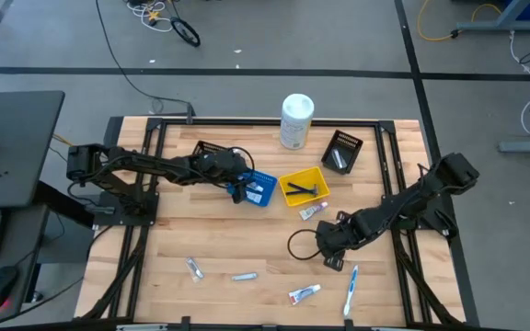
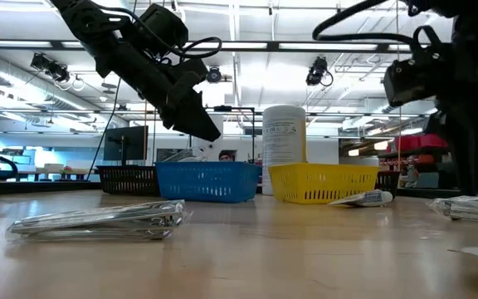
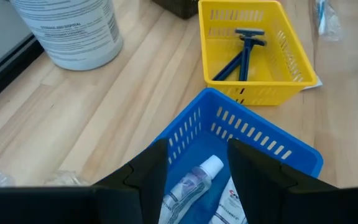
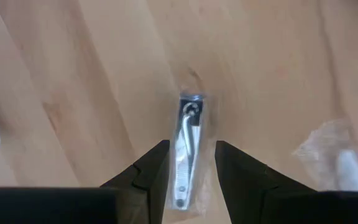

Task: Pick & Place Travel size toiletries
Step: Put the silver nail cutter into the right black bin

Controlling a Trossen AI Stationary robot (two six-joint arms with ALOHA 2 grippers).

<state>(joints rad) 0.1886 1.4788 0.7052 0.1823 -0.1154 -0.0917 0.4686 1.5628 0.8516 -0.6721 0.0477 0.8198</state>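
My left gripper (image 1: 244, 191) (image 3: 196, 163) is open and hangs over the blue bin (image 3: 253, 134) (image 2: 208, 181). Two white tubes (image 3: 191, 185) lie in that bin below its fingers. My right gripper (image 1: 333, 259) (image 4: 191, 163) is open, low over the table, with one finger on each side of a nail clipper in a clear packet (image 4: 188, 146) that lies flat on the wood. Loose on the table are three tubes (image 1: 194, 268) (image 1: 304, 293) (image 1: 313, 211), a small packet (image 1: 244, 275) and a toothbrush (image 1: 350, 287). Dark razors (image 3: 241, 53) lie in the yellow bin (image 1: 304, 185). My right gripper comes from above with its fingers (image 4: 157, 171) along both long sides of the clipper's packet (image 4: 174, 186). I cannot tell whether they touch it. The packet lies on the table.
A large white canister (image 1: 295, 120) stands at the far edge, and a black bin (image 1: 341, 152) sits to its right. A loop of black cable (image 1: 300, 245) lies beside my right gripper. Bare wood shows in the near left part of the table (image 1: 173, 230).
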